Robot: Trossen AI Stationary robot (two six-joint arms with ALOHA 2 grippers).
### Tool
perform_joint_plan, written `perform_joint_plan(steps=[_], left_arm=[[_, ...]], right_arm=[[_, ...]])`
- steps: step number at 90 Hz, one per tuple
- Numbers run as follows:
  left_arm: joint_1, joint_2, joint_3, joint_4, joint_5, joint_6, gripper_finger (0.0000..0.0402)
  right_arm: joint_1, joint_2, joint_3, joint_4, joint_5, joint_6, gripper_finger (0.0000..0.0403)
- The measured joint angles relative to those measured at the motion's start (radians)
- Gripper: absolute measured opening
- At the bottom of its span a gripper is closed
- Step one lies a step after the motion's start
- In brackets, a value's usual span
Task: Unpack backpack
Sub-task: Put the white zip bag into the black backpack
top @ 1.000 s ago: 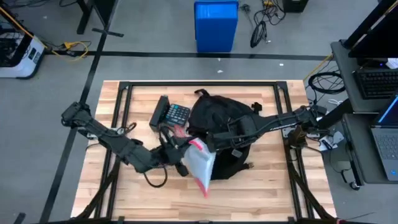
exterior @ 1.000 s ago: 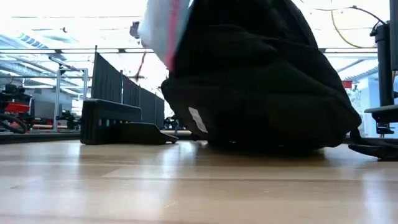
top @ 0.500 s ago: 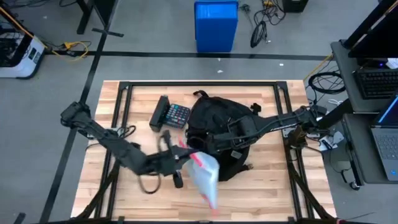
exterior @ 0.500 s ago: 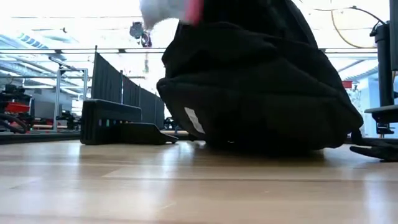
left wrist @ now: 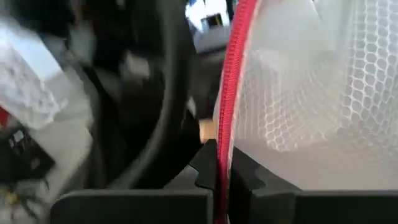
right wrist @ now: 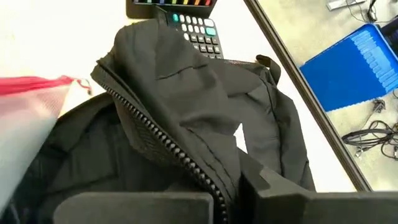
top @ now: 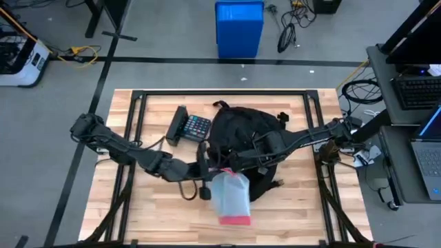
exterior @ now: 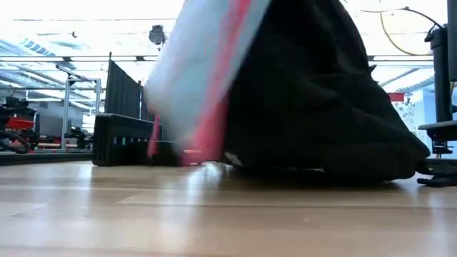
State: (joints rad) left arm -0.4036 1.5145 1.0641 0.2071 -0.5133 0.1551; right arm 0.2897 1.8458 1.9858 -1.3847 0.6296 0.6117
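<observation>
Wooden table (top: 289,207), left pincer (top: 219,172) clenched on mesh pouch (top: 229,196), right pincer (top: 238,163) gripping backpack (top: 244,131)

Pale wooden worktop (top: 289,207) framed by black rails. At its far left part, a black calculator (top: 191,127) with coloured keys, lying flat, its keypad also seen from the right wrist (right wrist: 196,31). Near the front middle, a white mesh pouch (top: 229,196) with a red zip edge, blurred in the low view (exterior: 200,78) and filling the left wrist view (left wrist: 311,93). Beyond the worktop, on the grey floor: a blue bin (top: 239,27) and loose black cables (top: 289,31) beside it. Off to the right, a side desk with a keyboard (top: 417,89) and an open laptop (top: 431,155).
</observation>
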Motion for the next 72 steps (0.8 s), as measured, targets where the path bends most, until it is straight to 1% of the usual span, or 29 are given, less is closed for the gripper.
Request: perform_joint_plan(steps=[8,21,33,40,45,56,61,66,72], left_arm=[[0.039,0.037,0.000,-0.036,0.018,-0.052,0.0000],[0.102,0.100,0.000,-0.031,0.024,-0.139,0.0000],[0.179,0.146,0.000,-0.027,0.099,-0.270,0.0000],[0.216,0.171,0.000,-0.025,0.118,-0.326,0.0000],[0.235,0.183,0.000,-0.020,0.103,-0.342,0.0000],[0.271,0.183,0.000,-0.050,-0.022,-0.389,0.0000],[0.288,0.183,0.000,-0.071,-0.047,-0.431,0.0000],[0.301,0.183,0.000,-0.102,-0.053,-0.481,0.0000],[0.303,0.183,0.000,-0.133,-0.004,-0.547,0.0000]], right_arm=[[0.000,0.000,0.000,0.007,0.000,-0.009,0.0000],[0.011,0.000,-0.001,0.035,0.000,-0.034,0.0000],[0.027,0.000,-0.001,0.069,0.005,-0.056,0.0000],[0.035,0.000,-0.001,0.086,0.008,-0.063,0.0000],[0.042,0.000,-0.001,0.089,0.008,-0.063,0.0000],[0.051,0.000,-0.001,0.092,0.008,-0.054,0.0000],[0.058,0.000,-0.001,0.095,0.008,-0.053,0.0000],[0.063,0.000,-0.001,0.100,0.001,-0.051,0.0000],[0.066,0.000,-0.001,0.103,-0.005,-0.048,0.0000]])
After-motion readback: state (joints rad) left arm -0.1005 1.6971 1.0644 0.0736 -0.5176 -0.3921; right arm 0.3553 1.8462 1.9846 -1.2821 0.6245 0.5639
